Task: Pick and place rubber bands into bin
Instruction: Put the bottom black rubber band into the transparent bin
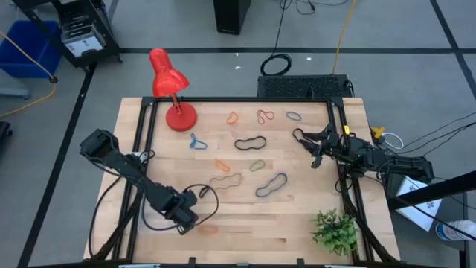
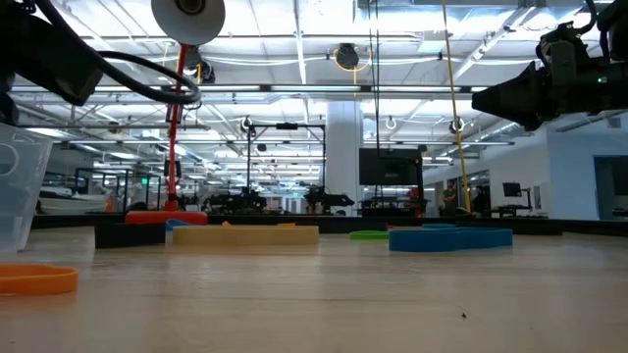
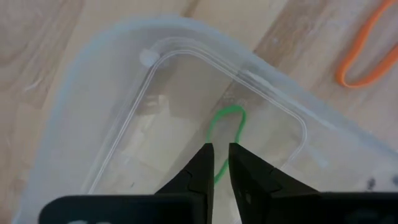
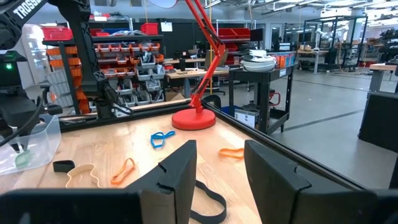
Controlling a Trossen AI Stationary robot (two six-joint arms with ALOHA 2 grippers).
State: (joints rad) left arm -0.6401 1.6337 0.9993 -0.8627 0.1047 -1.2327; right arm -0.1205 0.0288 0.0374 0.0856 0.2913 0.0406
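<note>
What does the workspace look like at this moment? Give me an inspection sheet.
Surface: wooden table, framed by dark rails.
Job's things: clear bin under the left arm; green band lying in it; about ten loose bands spread across the table's middle.
Clutter: red lamp at the back left; small plant at the front right.
Tools: left tool slightly open and empty over the bin; right tool open, above the right side.
Cables: black cable looped beside the left arm.
Surroundings: blue crate on the floor; nobody seen.
</note>
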